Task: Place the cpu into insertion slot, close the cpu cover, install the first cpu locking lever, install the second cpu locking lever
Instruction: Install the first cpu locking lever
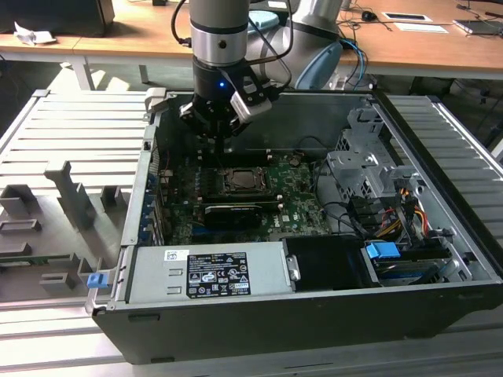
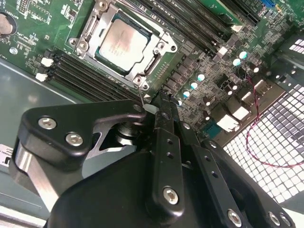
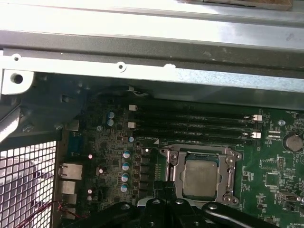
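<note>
The cpu [image 2: 124, 43] [image 3: 202, 176] lies flat in the insertion slot [image 1: 240, 181] on the green board, its pale metal face up. The silvery cpu cover [image 2: 159, 45] [image 3: 228, 166] lies down around it as a frame. In both wrist views my gripper [image 2: 163, 97] [image 3: 167, 184] is shut, empty, with its tips close to one corner of the socket. In the exterior view the gripper [image 1: 222, 153] hangs just behind the socket, inside the open case. I cannot tell how the locking levers stand.
Long black memory slots [image 3: 190, 126] run beside the socket. A grey power supply box [image 1: 208, 271] fills the case front, and a drive cage [image 1: 365, 169] with coloured cables [image 1: 393, 228] stands at the exterior view's right. The case walls [image 1: 141, 188] enclose the board.
</note>
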You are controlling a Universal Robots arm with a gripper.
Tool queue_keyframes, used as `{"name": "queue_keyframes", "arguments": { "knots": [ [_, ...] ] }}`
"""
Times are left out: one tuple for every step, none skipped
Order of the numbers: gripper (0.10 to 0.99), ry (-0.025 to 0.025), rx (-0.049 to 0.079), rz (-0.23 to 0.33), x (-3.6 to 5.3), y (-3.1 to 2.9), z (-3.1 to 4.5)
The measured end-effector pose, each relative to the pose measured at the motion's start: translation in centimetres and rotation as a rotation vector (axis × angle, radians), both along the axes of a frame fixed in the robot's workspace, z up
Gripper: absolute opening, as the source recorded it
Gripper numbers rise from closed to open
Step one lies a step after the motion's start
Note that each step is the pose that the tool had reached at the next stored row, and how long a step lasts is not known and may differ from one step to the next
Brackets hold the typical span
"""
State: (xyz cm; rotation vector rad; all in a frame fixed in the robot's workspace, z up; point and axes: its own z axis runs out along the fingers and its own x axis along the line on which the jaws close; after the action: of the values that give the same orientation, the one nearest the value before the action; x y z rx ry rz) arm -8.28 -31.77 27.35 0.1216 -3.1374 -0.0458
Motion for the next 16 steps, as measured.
{"name": "queue_keyframes", "arguments": {
  "knots": [
    [0.106,0.0,0.0,0.0,0.0,0.0,0.0],
    [0.106,0.0,0.0,0.0,-0.01,0.0,0.0],
    [0.106,0.0,0.0,0.0,-0.02,0.0,0.0],
    [0.106,0.0001,0.0,0.0,-0.03,0.0,-0.01],
    [0.106,0.0,0.0,0.0,-0.04,0.0,-0.01],
    [0.106,0.0,0.0,0.0,-0.06,0.0,-0.01],
    [0.106,0.0,0.0,0.0,-0.09,0.0,-0.01],
    [0.106,0.0,0.0,0.0,-0.1,0.0,-0.01],
    [0.106,0.0,0.0,0.0,-0.12,0.0,-0.01],
    [0.106,0.0,0.0,0.0,-0.13,0.0,-0.01],
    [0.106,-0.0001,0.0,0.0,-0.23,0.0,-0.04],
    [0.106,0.0001,0.0,0.0,-0.37,0.0,-0.07],
    [0.106,-0.0001,0.0,0.0,-0.48,0.0,-0.13],
    [0.106,-0.0002,0.0,0.0,-0.57,0.0,-0.2],
    [0.106,-0.0007,0.0,0.0,-0.66,0.0,-0.27],
    [0.106,-0.0012,0.0,0.0,-0.74,0.0,-0.36]
  ]
}}
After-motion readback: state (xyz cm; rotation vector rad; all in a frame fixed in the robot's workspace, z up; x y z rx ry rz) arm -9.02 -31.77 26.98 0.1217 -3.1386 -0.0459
